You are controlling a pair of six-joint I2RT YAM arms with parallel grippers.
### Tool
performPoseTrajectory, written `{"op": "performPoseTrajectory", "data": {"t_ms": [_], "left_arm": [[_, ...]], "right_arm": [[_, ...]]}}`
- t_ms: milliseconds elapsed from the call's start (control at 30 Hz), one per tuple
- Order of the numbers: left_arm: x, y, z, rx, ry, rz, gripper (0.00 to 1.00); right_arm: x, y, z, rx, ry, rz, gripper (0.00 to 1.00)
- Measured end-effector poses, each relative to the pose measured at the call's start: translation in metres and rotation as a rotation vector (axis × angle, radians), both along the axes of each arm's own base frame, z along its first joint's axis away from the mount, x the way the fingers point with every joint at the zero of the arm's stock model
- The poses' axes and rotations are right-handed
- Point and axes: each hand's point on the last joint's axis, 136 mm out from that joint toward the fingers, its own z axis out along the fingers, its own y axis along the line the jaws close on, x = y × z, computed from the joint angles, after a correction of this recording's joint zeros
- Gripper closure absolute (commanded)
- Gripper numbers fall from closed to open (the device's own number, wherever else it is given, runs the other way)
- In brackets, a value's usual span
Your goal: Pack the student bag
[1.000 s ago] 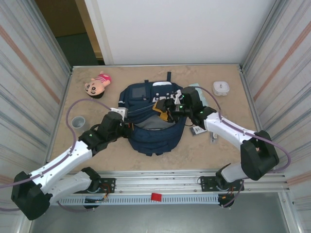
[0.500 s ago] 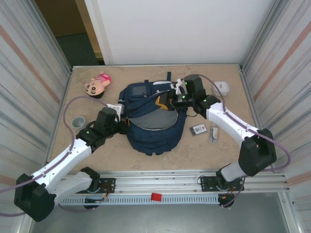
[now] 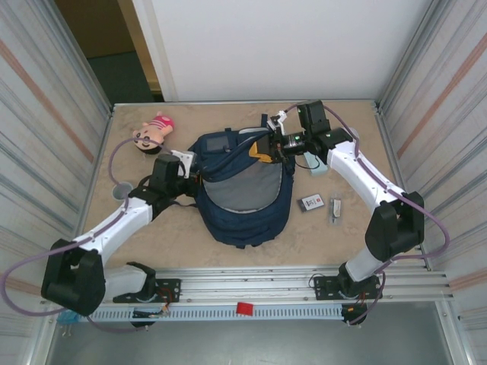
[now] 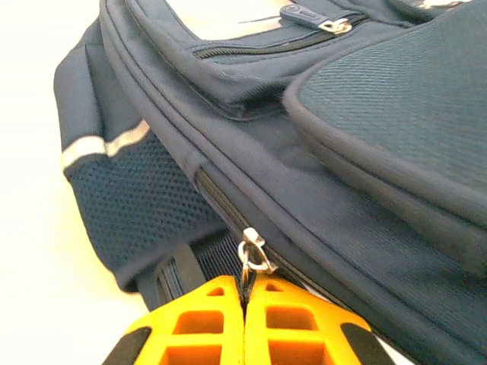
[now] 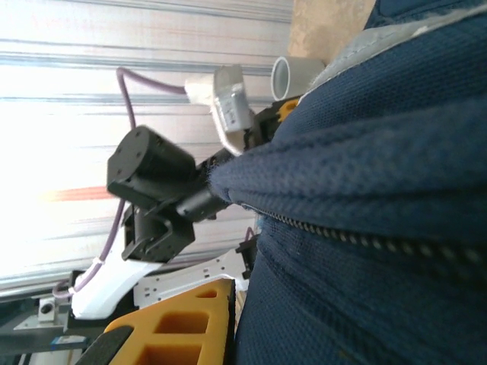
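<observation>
The navy student bag (image 3: 245, 214) lies mid-table with its main compartment pulled wide, grey lining showing. My left gripper (image 3: 192, 174) is at the bag's left side. In the left wrist view its yellow fingers (image 4: 205, 323) are shut on the metal zipper pull (image 4: 255, 255) of the bag (image 4: 365, 114). My right gripper (image 3: 264, 149) is at the bag's back right, shut on the rim of the opening. In the right wrist view one yellow finger (image 5: 175, 327) presses against the blue fabric (image 5: 380, 190), which hides the other finger.
A doll (image 3: 151, 134) lies at the back left and a grey cup (image 3: 119, 190) at the left. A light blue item (image 3: 319, 164), a card (image 3: 312, 202) and a small stick (image 3: 335, 210) lie right of the bag. A white box (image 3: 348, 138) sits at the back right.
My right gripper has closed on the bag's rim and pulled it back and to the right. The left gripper has drawn its side back-left, so the opening is stretched wider.
</observation>
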Motion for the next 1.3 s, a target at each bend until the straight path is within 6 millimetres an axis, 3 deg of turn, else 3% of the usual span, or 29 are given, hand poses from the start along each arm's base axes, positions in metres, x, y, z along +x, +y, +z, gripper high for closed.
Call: {"op": "performPoseTrajectory", "data": {"t_ms": [200, 300, 367, 433, 567, 700, 800, 933, 1067, 1300], "left_arm": [[0.024, 0.008, -0.013, 0.034, -0.002, 0.011, 0.90], [0.036, 0.009, -0.010, 0.027, -0.011, 0.025, 0.78], [0.038, 0.013, -0.007, 0.014, -0.005, 0.049, 0.64], [0.038, 0.018, 0.000, -0.011, 0.004, 0.088, 0.49], [0.023, 0.024, 0.033, -0.105, -0.009, 0.158, 0.38], [-0.001, 0.030, 0.069, -0.209, -0.033, 0.213, 0.36], [-0.014, 0.032, 0.077, -0.266, -0.018, 0.242, 0.35], [-0.028, 0.027, 0.065, -0.309, 0.043, 0.260, 0.35], [-0.041, 0.010, 0.047, -0.323, 0.118, 0.228, 0.35], [-0.039, -0.032, 0.035, -0.347, 0.154, 0.149, 0.35]], "right_arm": [[-0.001, -0.001, 0.002, 0.012, 0.002, 0.015, 1.00], [0.003, -0.001, 0.000, 0.002, -0.005, -0.001, 1.00], [0.008, -0.001, -0.001, -0.005, -0.012, -0.023, 0.98], [0.014, 0.000, -0.006, -0.010, -0.022, -0.061, 0.99], [0.018, 0.006, -0.031, -0.029, 0.003, -0.136, 0.99], [0.019, 0.024, -0.045, -0.052, 0.000, -0.191, 0.99], [0.029, 0.036, -0.045, -0.040, -0.029, -0.235, 0.99], [0.042, 0.048, -0.056, -0.034, -0.033, -0.274, 0.97], [0.042, 0.056, -0.074, -0.075, -0.029, -0.300, 0.92], [0.030, 0.043, -0.105, -0.178, 0.015, -0.332, 0.89]]}}
